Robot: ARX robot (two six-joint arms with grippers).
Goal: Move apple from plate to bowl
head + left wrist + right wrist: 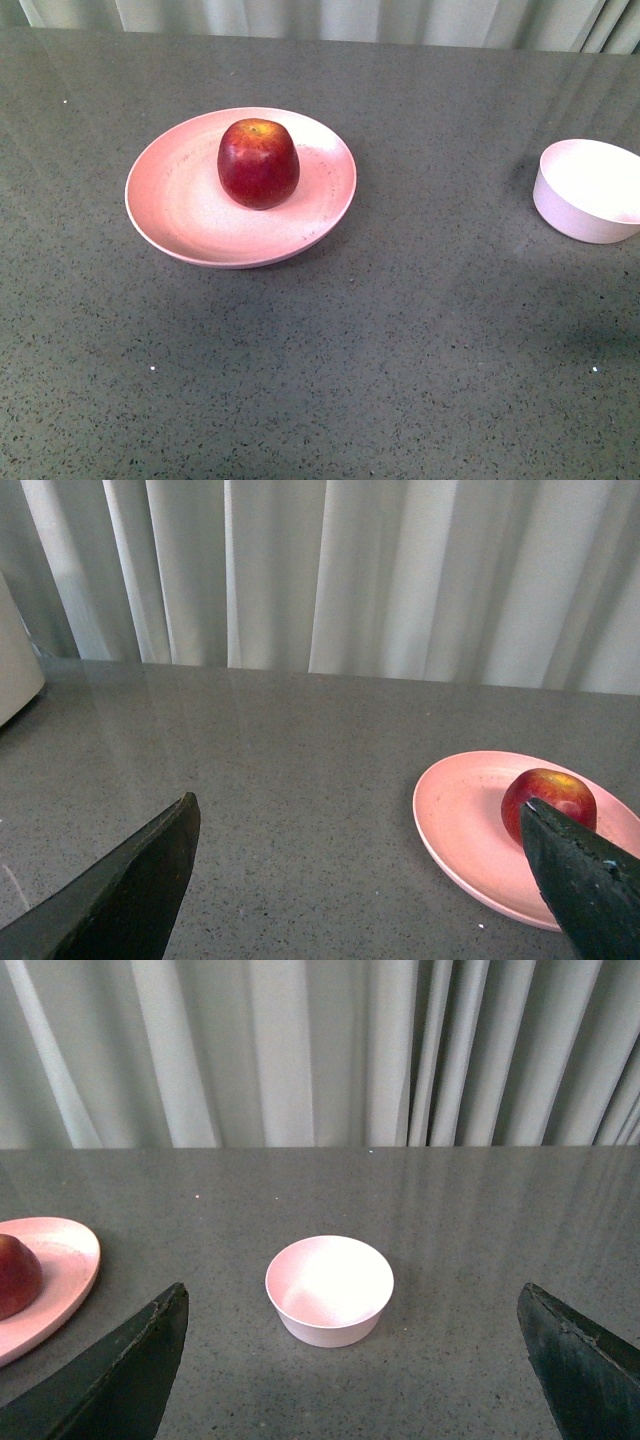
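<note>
A glossy dark-red apple (258,163) with a yellowish patch at the stem sits upright on the wide pink plate (170,205), left of centre on the table. The small pale bowl (588,190) stands empty at the right edge of the front view. Neither arm shows in the front view. In the left wrist view my left gripper (360,830) is open over bare table, with the apple (547,795) and plate (460,825) just beyond one fingertip. My right gripper (350,1305) is open, and the bowl (329,1289) lies ahead between its spread fingers.
The grey speckled table (400,350) runs back to pale curtains (350,570). A pale rounded object (15,650) stands at the table's edge in the left wrist view. In the right wrist view the plate (60,1280) and apple (15,1275) show at the picture's side.
</note>
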